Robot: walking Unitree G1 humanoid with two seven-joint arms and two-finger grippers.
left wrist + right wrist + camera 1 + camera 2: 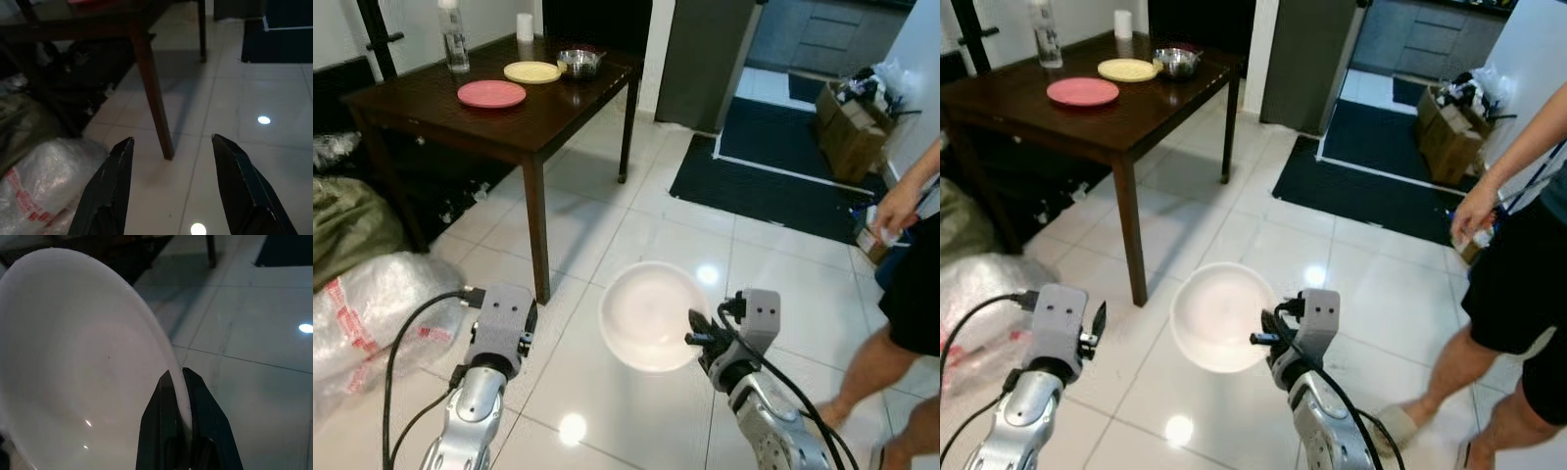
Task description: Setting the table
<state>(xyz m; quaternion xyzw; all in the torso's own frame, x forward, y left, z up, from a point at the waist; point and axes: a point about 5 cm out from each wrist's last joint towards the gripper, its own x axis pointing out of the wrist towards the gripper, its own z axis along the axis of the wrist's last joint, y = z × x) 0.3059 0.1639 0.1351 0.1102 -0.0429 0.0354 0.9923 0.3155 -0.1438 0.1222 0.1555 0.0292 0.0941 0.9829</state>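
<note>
My right gripper (693, 335) is shut on the rim of a white bowl (649, 315), held out in front of me above the tiled floor; the right wrist view shows the bowl (83, 362) filling the frame with the fingers (195, 396) pinching its edge. My left gripper (171, 147) is open and holds nothing, its arm (494, 338) low at the left. Ahead at the left stands a dark wooden table (548, 113) carrying a pink plate (491, 94), a yellow plate (532, 71) and a metal bowl (578, 64).
A clear bottle (454, 37) and a white cup (525, 26) stand on the table. A person (911, 284) stands at the right. Plastic bags (372, 313) lie on the floor at the left, a dark rug (764, 181) and cardboard boxes (852, 127) beyond.
</note>
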